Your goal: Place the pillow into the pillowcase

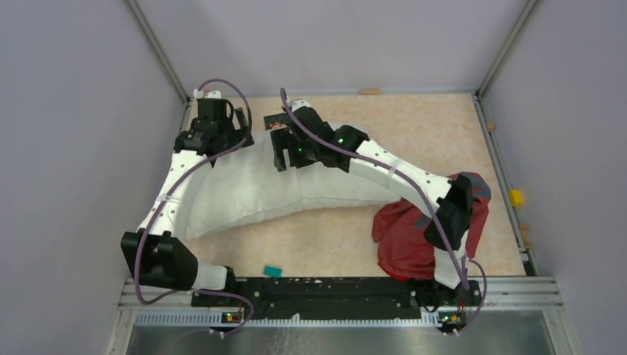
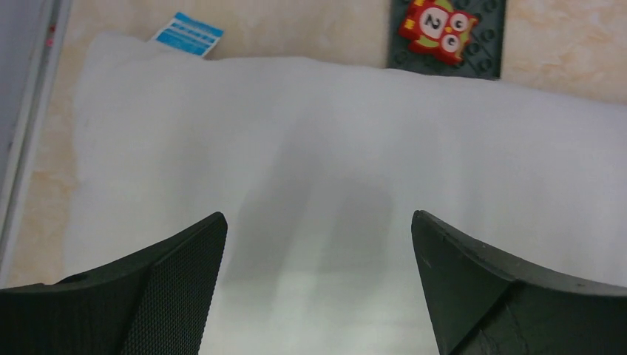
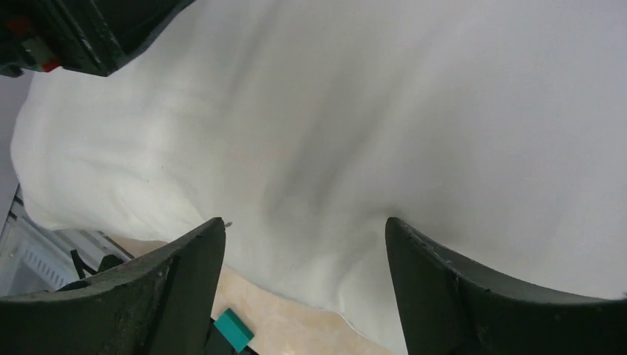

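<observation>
Even, fairly bright light falls from overhead. Seen from above, the pillow (image 1: pixel 273 188) is close to washed out, its folds faint, with a thin shadow along its near side. The walls (image 1: pixel 66 148) around it lean outward from lens distortion. At the left wrist, the left gripper (image 2: pixel 318 214) casts a soft double grey shadow on the pillow, whose cloth looks slightly blurred. At the right wrist, broad grey shading crosses the pillow beyond the soft-edged right gripper (image 3: pixel 304 220).
</observation>
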Tool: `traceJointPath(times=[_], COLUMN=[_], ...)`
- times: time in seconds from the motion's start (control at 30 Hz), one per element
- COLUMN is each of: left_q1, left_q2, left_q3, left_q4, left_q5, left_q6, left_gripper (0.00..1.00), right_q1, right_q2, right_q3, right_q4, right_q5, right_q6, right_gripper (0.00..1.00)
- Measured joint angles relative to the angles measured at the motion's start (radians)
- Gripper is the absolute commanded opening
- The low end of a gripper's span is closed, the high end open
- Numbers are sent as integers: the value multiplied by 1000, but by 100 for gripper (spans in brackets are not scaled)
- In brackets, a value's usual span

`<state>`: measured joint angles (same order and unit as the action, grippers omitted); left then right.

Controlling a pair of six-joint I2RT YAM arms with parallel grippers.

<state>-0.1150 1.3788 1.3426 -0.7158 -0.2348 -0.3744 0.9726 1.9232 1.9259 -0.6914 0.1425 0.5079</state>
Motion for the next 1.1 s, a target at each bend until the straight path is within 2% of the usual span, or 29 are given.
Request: traceJointPath(times=[0.17, 0.3, 0.43, 0.53, 0.63, 0.77, 0.87, 1.0, 1.1], left_q1=[-66, -234, -383, -420, -418, -407, -385, -360, -365], left_q2=[-2, -10, -11, -11, -11, -11, -11, -14, -18], left_q3=[21, 44, 50, 40, 11, -41, -62, -68, -68], left_q4=[32, 44, 69, 92, 112, 118, 118, 126, 140], left_q5=[90, 105, 147, 179, 185, 160, 142, 127, 155], left_q6=[12, 14, 10, 2, -3, -9, -10, -7, -1], left_gripper=[99, 99, 99, 99, 99, 99, 99, 99, 99], right_q1=[-30, -182, -315, -308, -255, -109, -40, -24, -66], right_q2=[-180, -458, -613, -615, -518, -362, -331, -363, -435], right_q3=[-74, -299, -506, -646, -737, -691, -645, -602, -585], right_q4=[-46, -59, -56, -14, 23, 25, 43, 31, -22], right_q5=[79, 145, 195, 158, 120, 130, 122, 152, 203], right_q6=[-1, 17, 44, 66, 105, 136, 149, 149, 148], right_gripper=[80, 81, 81, 82, 82, 82, 83, 84, 84])
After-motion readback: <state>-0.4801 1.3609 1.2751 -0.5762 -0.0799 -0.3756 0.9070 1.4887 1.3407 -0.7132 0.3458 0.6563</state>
